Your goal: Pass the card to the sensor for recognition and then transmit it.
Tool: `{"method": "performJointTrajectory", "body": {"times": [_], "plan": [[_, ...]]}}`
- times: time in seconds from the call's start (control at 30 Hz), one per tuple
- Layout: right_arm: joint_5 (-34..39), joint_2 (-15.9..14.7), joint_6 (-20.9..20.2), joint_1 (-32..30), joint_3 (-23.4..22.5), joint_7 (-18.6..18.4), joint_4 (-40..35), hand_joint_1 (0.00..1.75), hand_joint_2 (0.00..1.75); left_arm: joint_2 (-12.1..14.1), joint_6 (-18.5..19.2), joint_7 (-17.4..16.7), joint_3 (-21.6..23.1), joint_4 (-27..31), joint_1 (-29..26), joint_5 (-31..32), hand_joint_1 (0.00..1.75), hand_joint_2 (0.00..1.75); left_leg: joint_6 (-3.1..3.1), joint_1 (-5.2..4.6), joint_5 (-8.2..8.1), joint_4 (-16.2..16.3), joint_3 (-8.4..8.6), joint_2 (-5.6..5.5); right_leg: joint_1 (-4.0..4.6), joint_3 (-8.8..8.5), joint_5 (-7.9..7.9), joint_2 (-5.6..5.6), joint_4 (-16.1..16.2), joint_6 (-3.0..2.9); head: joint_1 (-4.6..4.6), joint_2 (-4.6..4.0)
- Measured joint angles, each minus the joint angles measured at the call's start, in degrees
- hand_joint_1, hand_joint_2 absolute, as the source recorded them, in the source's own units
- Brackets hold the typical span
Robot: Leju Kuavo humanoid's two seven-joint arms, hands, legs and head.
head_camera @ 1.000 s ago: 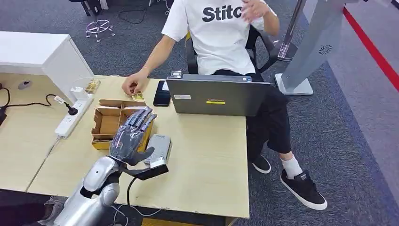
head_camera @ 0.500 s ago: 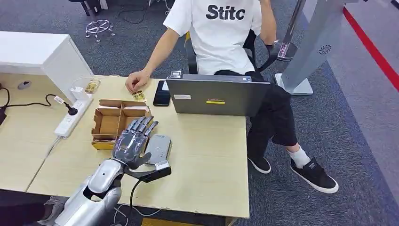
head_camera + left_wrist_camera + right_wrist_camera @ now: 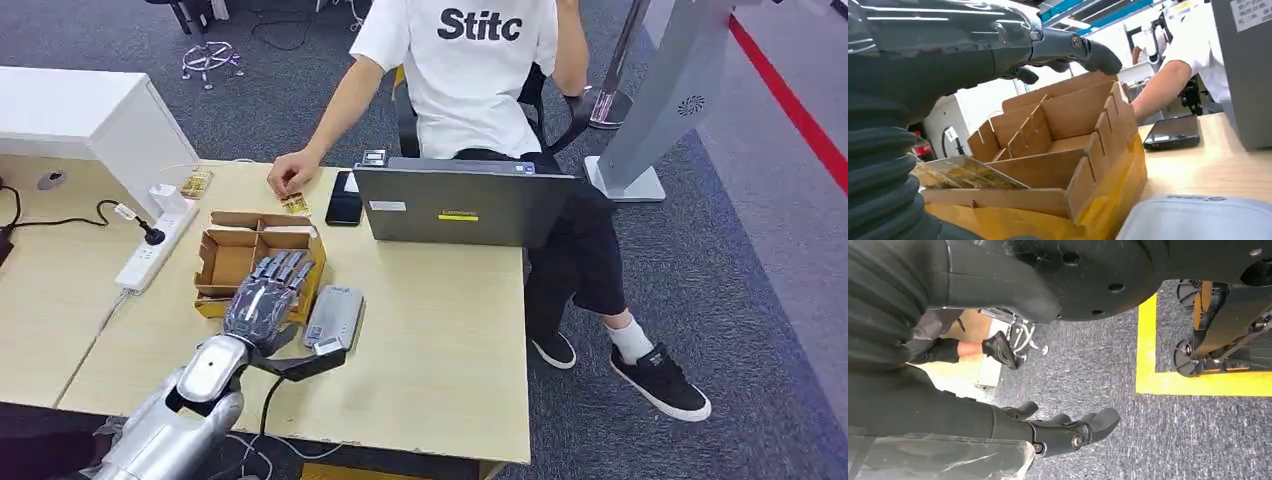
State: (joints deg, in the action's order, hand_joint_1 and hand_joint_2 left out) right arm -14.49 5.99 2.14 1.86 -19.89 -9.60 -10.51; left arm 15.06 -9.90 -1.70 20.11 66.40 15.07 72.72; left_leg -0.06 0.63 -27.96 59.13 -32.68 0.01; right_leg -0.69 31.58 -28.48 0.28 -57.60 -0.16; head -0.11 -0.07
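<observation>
the left hand (image 3: 265,302) hovers over the near right corner of the cardboard box (image 3: 232,262), palm down, fingers (image 3: 283,270) stretched forward and a little apart, holding nothing. in the left wrist view the same hand (image 3: 998,45) hangs above the box (image 3: 1063,145) with its fingertips clear of the dividers. a card (image 3: 968,172) in a clear sleeve stands tilted in the near compartment of the box, under the palm; whether the hand touches it cannot be told.

just beside the box, on its right, lies the grey sensor (image 3: 334,316), flat on the wooden table (image 3: 440,340); the hand's thumb reaches toward its near end. beyond the box, at its far right corner, a small yellow card (image 3: 293,204) lies on the table with a person's hand (image 3: 291,172) resting just beside it. a black phone (image 3: 345,198) lies right of that, and a grey laptop (image 3: 462,205) stands open further right of the box. left of the box a white power strip (image 3: 152,248) runs along the table, with a black plug in it.

the right hand (image 3: 1068,432) hangs low over grey carpet, fingers loosely spread and holding nothing, near a yellow floor line (image 3: 1148,350).
</observation>
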Motion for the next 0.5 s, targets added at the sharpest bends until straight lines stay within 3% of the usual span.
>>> {"method": "performJointTrajectory", "body": {"times": [0.5], "plan": [[-0.29,0.00,0.02,-0.01,-0.61,0.00,0.00,0.00,1.75,0.90,1.99,-1.14,-0.94,-0.02,0.40,0.24,0.00,1.75,-0.01,0.00,0.00,0.00,0.00,0.00,0.00,0.00,0.00,0.01,0.00,0.00,0.00,0.00]]}}
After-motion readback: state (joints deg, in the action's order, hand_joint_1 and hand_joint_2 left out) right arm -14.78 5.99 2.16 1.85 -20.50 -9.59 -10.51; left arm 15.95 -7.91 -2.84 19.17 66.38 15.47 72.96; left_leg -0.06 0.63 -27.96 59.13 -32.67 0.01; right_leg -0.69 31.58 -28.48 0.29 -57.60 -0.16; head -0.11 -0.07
